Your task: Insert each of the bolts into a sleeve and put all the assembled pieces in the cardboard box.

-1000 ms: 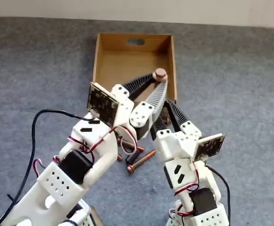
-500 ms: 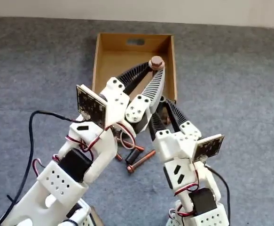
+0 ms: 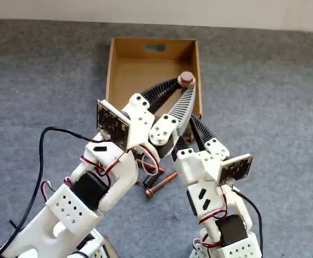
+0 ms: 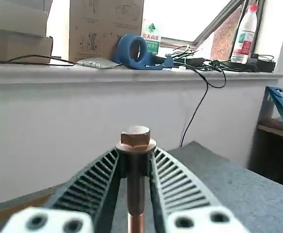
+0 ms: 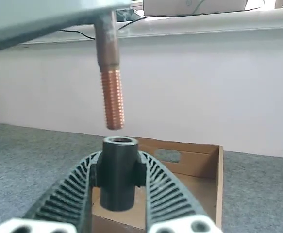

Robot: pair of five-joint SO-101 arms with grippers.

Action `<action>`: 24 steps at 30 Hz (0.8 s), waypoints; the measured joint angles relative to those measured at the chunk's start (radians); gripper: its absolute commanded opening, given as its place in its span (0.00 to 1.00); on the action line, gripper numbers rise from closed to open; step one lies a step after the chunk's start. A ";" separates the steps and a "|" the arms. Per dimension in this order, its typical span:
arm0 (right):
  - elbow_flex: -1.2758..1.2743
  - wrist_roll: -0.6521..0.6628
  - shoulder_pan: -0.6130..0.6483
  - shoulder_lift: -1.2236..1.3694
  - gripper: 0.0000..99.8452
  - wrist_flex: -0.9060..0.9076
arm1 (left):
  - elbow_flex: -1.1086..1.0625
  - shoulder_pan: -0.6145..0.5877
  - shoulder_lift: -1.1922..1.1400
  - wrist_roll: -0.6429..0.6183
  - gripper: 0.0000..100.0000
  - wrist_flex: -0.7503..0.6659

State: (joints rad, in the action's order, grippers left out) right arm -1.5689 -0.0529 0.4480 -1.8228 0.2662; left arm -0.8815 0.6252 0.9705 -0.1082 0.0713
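Observation:
My left gripper is shut on a copper bolt, holding it upright by the shaft just under its hex head, over the near right part of the cardboard box. My right gripper is shut on a black sleeve with its bore facing up. The bolt's threaded end hangs a short gap above the sleeve's opening, roughly in line with it. In the high view my right gripper sits directly under the left one, partly covered by it.
On the carpet between the arm bases lie a loose copper bolt, a black sleeve and another bolt partly under the left arm. The box stands close behind the grippers. Grey carpet lies on both sides.
My left gripper carried the bolt farther over the box, then came back toward the right gripper and a little to the right. The right arm stayed almost still.

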 measured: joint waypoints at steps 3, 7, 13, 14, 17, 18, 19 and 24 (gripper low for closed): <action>0.000 0.000 0.000 0.000 0.01 0.000 | 0.000 -0.003 -0.054 0.003 0.01 0.000; -0.002 0.000 0.000 0.002 0.01 0.002 | 0.025 -0.005 -0.127 0.003 0.01 -0.005; -0.002 0.000 0.000 0.002 0.01 0.002 | 0.031 -0.005 -0.110 0.000 0.01 0.023; 0.000 0.000 0.000 0.000 0.01 0.000 | 0.035 -0.003 -0.098 0.000 0.01 0.049; 0.000 0.002 0.003 0.000 0.01 0.000 | 0.074 -0.002 -0.084 -0.002 0.01 0.178; 0.000 0.002 0.005 0.000 0.01 0.000 | 0.095 -0.003 -0.081 -0.002 0.01 0.227; 0.000 0.005 0.005 0.000 0.01 0.000 | 0.120 -0.003 -0.081 -0.002 0.01 0.278; 0.000 0.008 0.005 0.000 0.01 0.000 | 0.203 -0.003 -0.081 -0.002 0.01 0.428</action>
State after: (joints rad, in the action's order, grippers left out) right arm -1.5689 -0.0453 0.4526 -1.8228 0.2662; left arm -0.6790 0.6222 0.8892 -0.1097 0.4994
